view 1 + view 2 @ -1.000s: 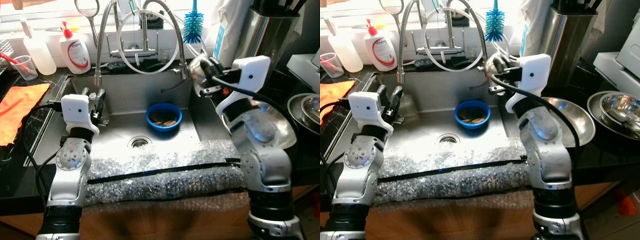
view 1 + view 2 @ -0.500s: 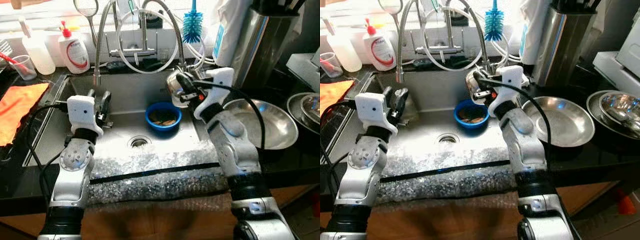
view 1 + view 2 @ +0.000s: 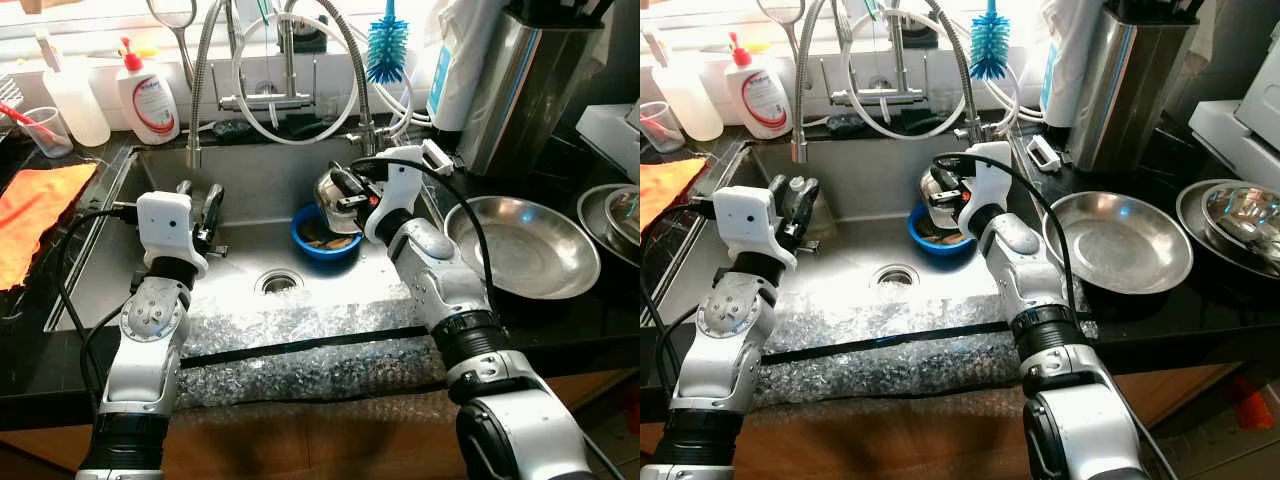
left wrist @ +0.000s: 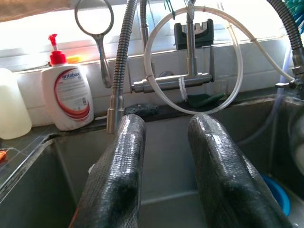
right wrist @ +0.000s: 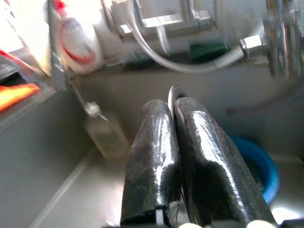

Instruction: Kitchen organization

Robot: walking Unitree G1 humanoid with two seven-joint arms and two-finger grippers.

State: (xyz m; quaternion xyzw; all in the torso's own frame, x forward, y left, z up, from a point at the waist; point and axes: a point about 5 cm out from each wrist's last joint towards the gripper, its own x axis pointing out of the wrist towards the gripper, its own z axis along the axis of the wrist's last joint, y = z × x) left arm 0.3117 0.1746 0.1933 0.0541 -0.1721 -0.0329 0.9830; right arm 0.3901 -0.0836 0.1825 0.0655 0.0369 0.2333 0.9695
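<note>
Hovering at the sink's left side, my left pincer (image 3: 198,195) stays parted and empty; my right pincer (image 3: 940,193), clamped on a small steel bowl (image 3: 333,187), has swung in from the bench to above the blue bowl (image 3: 322,241); release seems next.

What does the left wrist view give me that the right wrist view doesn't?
Left wrist alone: the left gripper, fingers apart and holding nothing, a round hanging strainer and the white hose loop around the tap. Right wrist alone: the right gripper shut on a thin metal rim, plus a small bottle in the sink. Both: soap dispenser, blue bowl, green sponge.
</note>
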